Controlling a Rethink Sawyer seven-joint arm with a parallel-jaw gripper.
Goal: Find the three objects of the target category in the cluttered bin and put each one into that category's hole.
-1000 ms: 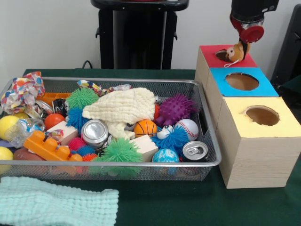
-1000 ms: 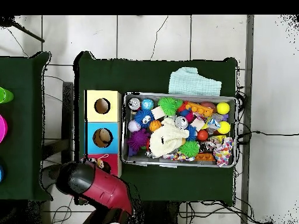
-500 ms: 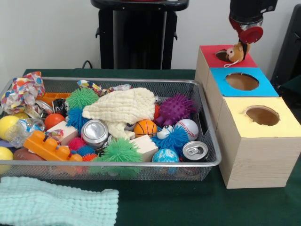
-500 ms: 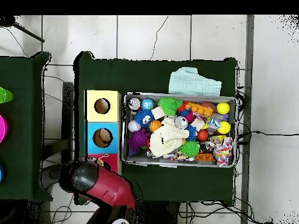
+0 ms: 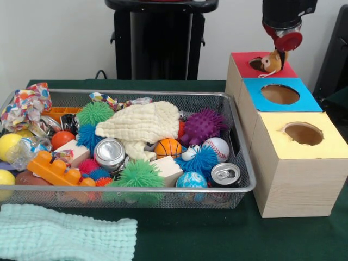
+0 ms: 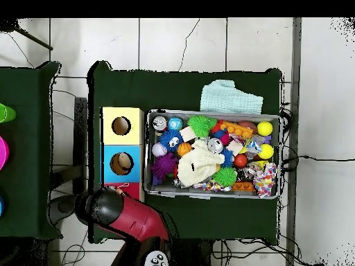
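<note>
Gripper (image 5: 280, 48) hung over the red box (image 5: 272, 70); I couldn't tell its opening or whether it held anything. Plush toy (image 5: 270, 61) sat at the red hole's rim, not dropped in. Judged: deposit step. Next: clear it in, then search the bin (image 5: 239, 157).

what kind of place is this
Probably a robotics lab test bench: a green-clothed table on a tiled floor holds a wire bin of toys and a three-hole sorting box, with a robot arm over it.
</note>
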